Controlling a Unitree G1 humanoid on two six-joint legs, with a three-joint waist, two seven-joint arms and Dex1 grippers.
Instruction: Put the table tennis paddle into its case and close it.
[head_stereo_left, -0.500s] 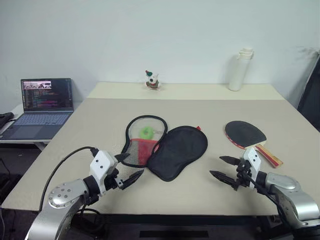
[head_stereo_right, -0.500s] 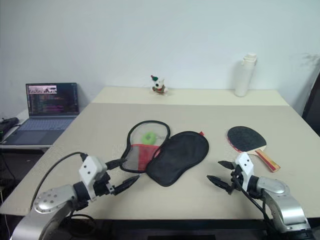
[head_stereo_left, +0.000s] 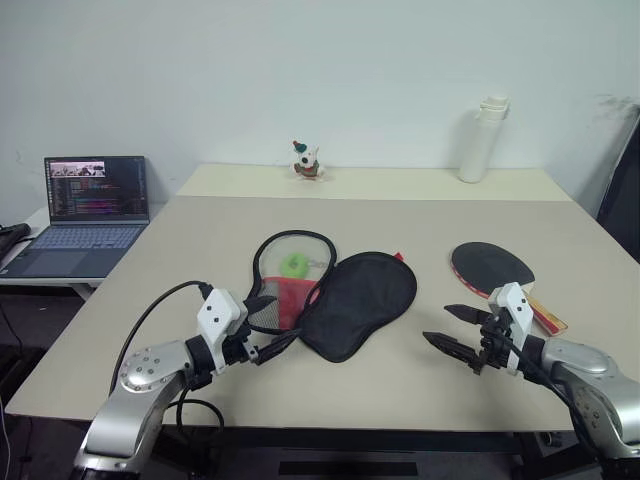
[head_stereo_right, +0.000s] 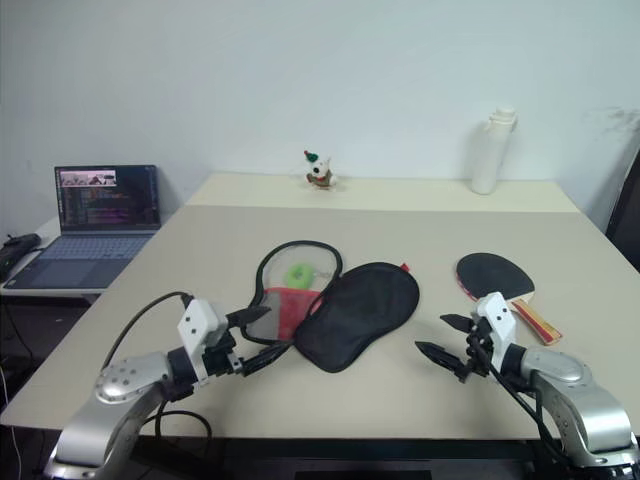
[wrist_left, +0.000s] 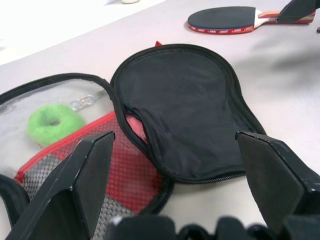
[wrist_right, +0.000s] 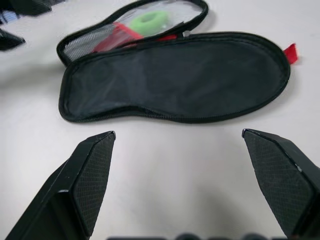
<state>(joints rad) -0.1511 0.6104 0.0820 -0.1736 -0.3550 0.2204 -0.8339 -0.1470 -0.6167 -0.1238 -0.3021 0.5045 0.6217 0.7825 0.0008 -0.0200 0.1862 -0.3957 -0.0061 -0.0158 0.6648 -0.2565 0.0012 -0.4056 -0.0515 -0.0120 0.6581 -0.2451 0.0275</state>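
Black fingers spread wide, empty: left gripper (head_stereo_left: 266, 325) hangs at the near edge of the case (head_stereo_left: 335, 298); right gripper (head_stereo_left: 458, 328) hangs just short of the paddle (head_stereo_left: 497, 272). Case lies unzipped mid-tabletop (head_stereo_left: 200, 240), its two halves splayed, green ring (head_stereo_left: 293, 264) on the mesh half. Paddle lies flat, well apart to the case's right, handle toward the robot. Stage: approach, nothing grasped. Next move probably needs the right gripper to close on the case's black half.

A black case (head_stereo_left: 345, 303) with red mesh and a green ring charm (head_stereo_left: 293, 265) is seen; the paddle (head_stereo_left: 492, 267) is black-faced, red-handled.
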